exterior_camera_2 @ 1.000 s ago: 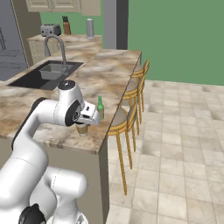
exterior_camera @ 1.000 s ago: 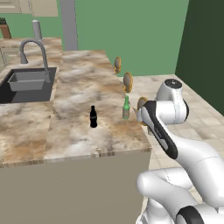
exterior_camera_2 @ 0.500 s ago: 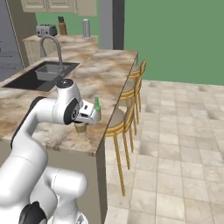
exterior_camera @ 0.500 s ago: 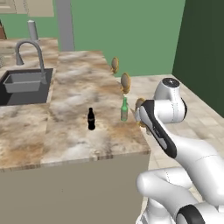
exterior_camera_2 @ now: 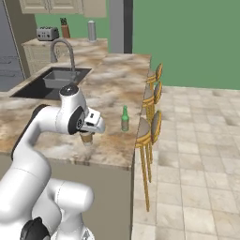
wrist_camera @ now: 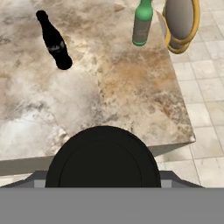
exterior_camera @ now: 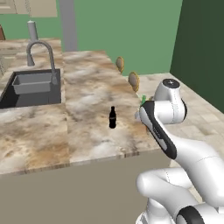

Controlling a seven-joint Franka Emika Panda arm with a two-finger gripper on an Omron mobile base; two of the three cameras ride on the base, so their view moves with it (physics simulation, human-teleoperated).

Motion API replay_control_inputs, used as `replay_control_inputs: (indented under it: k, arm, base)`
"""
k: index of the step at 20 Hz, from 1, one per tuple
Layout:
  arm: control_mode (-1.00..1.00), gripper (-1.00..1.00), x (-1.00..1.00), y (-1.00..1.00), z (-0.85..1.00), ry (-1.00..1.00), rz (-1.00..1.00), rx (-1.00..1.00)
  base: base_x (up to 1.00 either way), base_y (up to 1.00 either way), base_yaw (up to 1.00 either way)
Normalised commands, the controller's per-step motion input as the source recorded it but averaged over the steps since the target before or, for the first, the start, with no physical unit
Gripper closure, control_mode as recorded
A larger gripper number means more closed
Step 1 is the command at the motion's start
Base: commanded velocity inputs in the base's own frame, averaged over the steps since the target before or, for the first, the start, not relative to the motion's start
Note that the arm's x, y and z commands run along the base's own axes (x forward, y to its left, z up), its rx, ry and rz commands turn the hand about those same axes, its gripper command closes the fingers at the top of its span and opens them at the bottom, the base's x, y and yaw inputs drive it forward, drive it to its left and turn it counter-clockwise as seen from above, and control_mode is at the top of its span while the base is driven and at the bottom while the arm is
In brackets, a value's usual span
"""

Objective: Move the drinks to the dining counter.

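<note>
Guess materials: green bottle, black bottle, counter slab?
Green bottle: likely glass, translucent green with a sheen. Black bottle: glossy, opaque; glass or plastic, can't tell. Counter slab: looks like polished stone, with tan-and-white marbled veining.

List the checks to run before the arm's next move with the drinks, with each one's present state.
1. Paper cup gripped by the tool: ok, its dark lid sits right under the hand camera.
2. Green bottle upright on the dining counter: ok.
3. Black bottle upright on it: ok.
4. Bare slab near the cup for a set-down: ok.
5. Cup bottom lifted off the slab: cannot tell.
</note>
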Motion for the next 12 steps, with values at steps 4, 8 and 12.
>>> replay_control_inputs:
  k: [4,8,12]
  arm:
    - [1.0,1.0,0.0,0.0,0.0,0.0,0.0,0.0]
    - [1.0,1.0,0.0,0.0,0.0,0.0,0.0,0.0]
    - [1.0,1.0,0.0,0.0,0.0,0.0,0.0,0.0]
  base:
    - [0.29,0.55,0.0]
    - [0.51,-0.09,0.02]
    - [0.5,-0.57,0.0]
